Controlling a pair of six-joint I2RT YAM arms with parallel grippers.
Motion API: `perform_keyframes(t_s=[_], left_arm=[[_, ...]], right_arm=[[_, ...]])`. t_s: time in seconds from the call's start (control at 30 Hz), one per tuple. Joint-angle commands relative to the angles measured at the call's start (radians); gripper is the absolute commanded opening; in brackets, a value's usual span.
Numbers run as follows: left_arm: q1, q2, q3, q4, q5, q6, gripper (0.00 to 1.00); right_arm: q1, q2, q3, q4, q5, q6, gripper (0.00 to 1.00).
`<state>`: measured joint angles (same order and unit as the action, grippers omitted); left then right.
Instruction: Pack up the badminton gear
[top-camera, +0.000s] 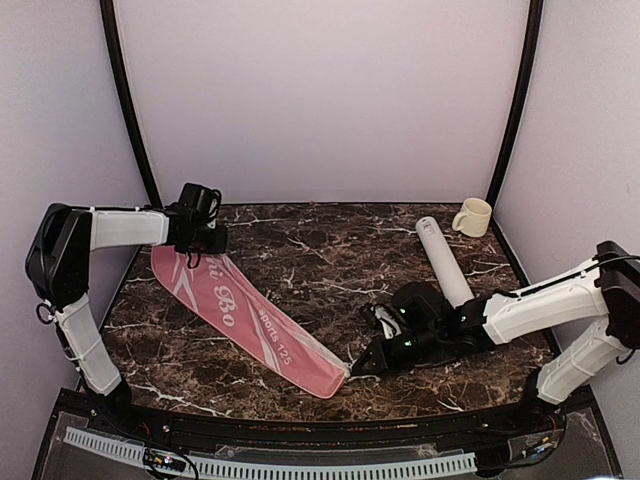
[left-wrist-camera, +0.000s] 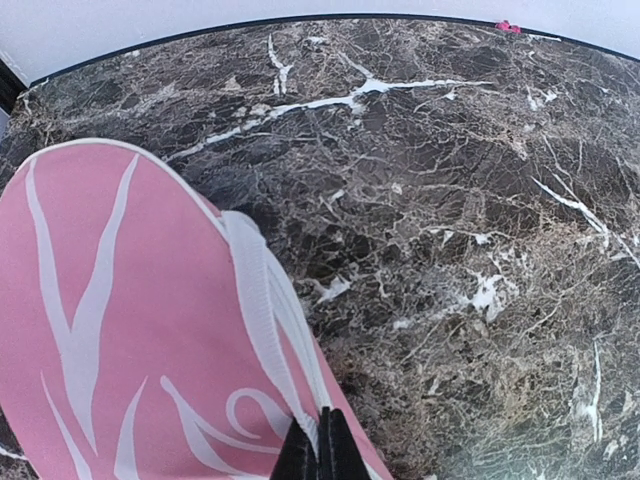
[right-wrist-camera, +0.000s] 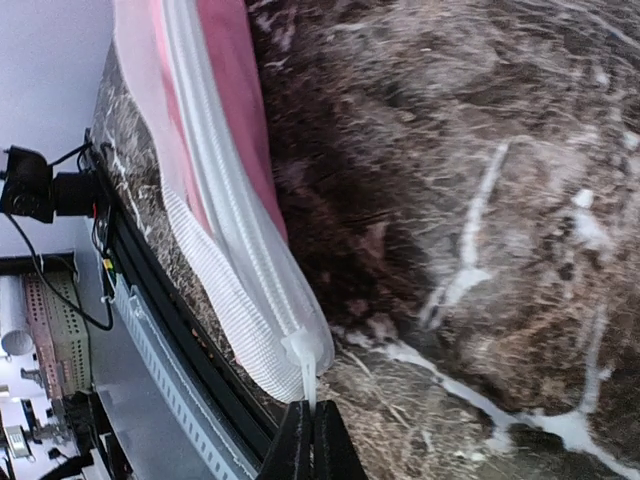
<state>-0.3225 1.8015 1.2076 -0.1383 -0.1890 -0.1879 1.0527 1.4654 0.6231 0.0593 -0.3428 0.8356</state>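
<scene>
Packing looks nearly finished. The pink lettered racquet cover (top-camera: 240, 315) lies flat and diagonal on the marble desk (top-camera: 320, 250), and no racquet or shuttlecock shows outside it. At the cover's wide far end the left tool (left-wrist-camera: 320, 452) is pressed together on the white edging. At the cover's narrow near tip the right tool (right-wrist-camera: 312, 440) pinches the white zip pull (right-wrist-camera: 303, 362), with the zip apparently drawn shut. The white tube (top-camera: 445, 262) lies to the right of that tip, its contents unseen, and a cream mug (top-camera: 472, 217) stands past it.
</scene>
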Motion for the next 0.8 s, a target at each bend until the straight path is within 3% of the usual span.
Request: perform_keyframes(t_s=[0.0,0.3,0.43,0.47,0.53,0.57,0.7,0.77], left_arm=[[-0.011,-0.103,-0.086,0.059,0.089,-0.011,0.00],[-0.222,-0.072,-0.141,0.120,0.229,-0.041,0.00],[-0.252,-0.055,-0.148,0.163,0.301,-0.077,0.01],[-0.252,-0.057,-0.151,0.170,0.307,-0.081,0.06],[-0.253,-0.069,-0.155,0.172,0.308,-0.080,0.20],[-0.253,-0.076,-0.157,0.173,0.306,-0.077,0.32],[-0.251,-0.109,-0.168,0.175,0.295,-0.062,0.63],[-0.253,-0.126,-0.175,0.179,0.287,-0.055,0.73]], right_arm=[[-0.083,-0.079,-0.040,-0.040,0.136,0.061,0.00],[-0.269,-0.264,-0.115,-0.148,0.353,0.084,0.00],[-0.296,-0.260,-0.102,-0.181,0.396,0.070,0.00],[-0.298,-0.253,-0.095,-0.193,0.410,0.064,0.01],[-0.298,-0.245,-0.080,-0.203,0.426,0.052,0.12],[-0.298,-0.245,-0.074,-0.202,0.429,0.043,0.20],[-0.298,-0.261,-0.052,-0.186,0.447,-0.014,0.62],[-0.298,-0.273,-0.031,-0.192,0.472,-0.051,0.78]])
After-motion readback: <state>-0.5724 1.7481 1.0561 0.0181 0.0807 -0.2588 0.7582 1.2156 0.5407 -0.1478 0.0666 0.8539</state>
